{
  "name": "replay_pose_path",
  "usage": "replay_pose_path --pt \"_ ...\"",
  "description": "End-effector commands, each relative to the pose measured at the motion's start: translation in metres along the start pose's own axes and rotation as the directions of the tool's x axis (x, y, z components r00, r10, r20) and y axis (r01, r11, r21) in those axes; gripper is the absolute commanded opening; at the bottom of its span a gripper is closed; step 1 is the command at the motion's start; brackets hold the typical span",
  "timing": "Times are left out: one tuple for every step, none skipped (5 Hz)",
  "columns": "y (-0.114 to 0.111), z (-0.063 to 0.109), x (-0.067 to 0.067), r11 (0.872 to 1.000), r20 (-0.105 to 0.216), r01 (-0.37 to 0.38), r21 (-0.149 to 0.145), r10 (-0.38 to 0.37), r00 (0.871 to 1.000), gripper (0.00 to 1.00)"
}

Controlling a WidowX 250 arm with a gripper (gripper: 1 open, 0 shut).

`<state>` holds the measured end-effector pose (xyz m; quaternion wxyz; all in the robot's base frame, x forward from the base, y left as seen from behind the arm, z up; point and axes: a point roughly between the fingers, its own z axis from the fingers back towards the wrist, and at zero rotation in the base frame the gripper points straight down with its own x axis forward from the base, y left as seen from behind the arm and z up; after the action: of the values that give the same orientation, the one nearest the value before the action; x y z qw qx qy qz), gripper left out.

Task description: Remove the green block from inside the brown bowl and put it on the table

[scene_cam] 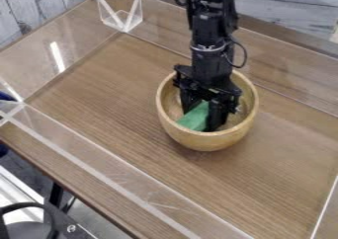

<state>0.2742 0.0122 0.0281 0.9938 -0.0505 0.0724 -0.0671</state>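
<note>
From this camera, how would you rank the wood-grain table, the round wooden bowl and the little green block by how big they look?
1. Brown wood-grain table, by far the largest.
2. Round light-brown wooden bowl.
3. Small bright green block inside the bowl, smallest, though the black gripper partly hides it.

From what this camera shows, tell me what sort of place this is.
Probably a robot test bench in a lab, not a home. The wood-grain table is fenced by low clear acrylic walls, and a black robot arm reaches down into a wooden bowl holding a green block.
</note>
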Motion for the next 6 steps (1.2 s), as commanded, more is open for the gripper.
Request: replay_pose_path --pt "0.015 0.009 0.004 0.999 0.031 -0.035 0.012 0.035 0.999 0.00" --pt "0.029 0.009 0.001 0.997 0.032 -0.072 0.014 0.071 0.997 0.00" --pt "0.048 0.011 -0.003 0.993 0.032 -0.113 0.018 0.112 0.993 1.00" --pt "0.070 0.012 -0.008 0.988 0.035 -0.153 0.021 0.153 0.988 1.00" --pt "0.087 0.013 -0.013 0.983 0.037 -0.182 0.023 0.181 0.983 1.00" --pt "0.088 0.013 -0.013 0.984 0.037 -0.177 0.024 0.176 0.984 1.00"
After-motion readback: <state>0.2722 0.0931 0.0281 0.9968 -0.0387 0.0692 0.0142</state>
